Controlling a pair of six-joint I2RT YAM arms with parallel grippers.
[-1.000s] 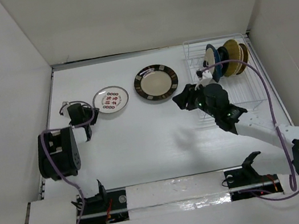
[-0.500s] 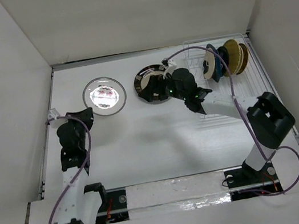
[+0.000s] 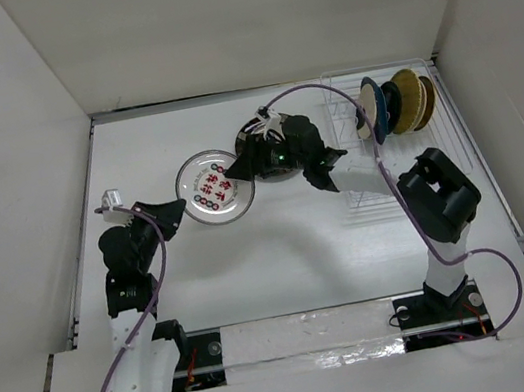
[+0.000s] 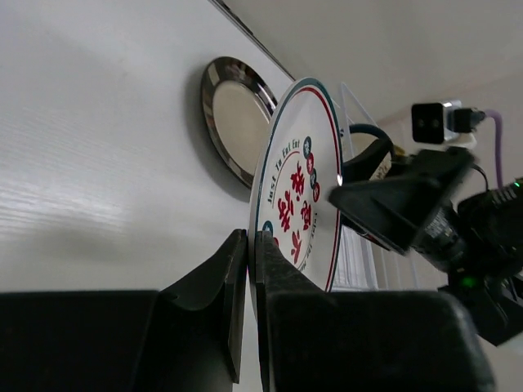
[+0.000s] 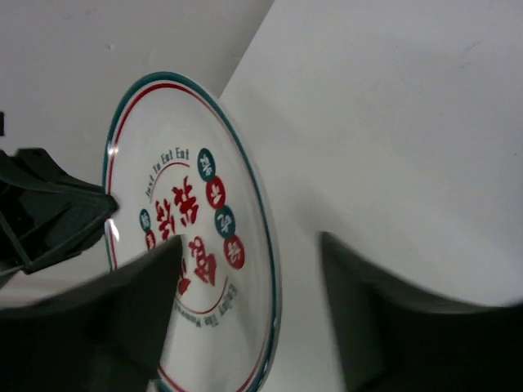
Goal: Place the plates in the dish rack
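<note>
My left gripper (image 3: 176, 212) is shut on the rim of the white plate with red marks (image 3: 214, 188) and holds it on edge above the table. The left wrist view shows the rim pinched between the fingers (image 4: 237, 269), with the plate (image 4: 298, 192) standing up. My right gripper (image 3: 235, 168) is open at the plate's right edge. In the right wrist view the plate's rim (image 5: 192, 237) lies between the spread fingers (image 5: 131, 310). The black-rimmed cream plate (image 4: 233, 114) lies flat, mostly under my right arm in the top view (image 3: 281, 174). The dish rack (image 3: 409, 165) stands at the right.
Several plates stand in the rack's far end: a blue one (image 3: 374, 107), a woven yellow one (image 3: 409, 97) and a cream one (image 3: 368, 124). White walls close in the table on the left, the back and the right.
My left gripper has carried the red-marked plate right, toward the table's middle. My right arm swung left from the rack, over the black-rimmed plate, to the held plate's edge.
</note>
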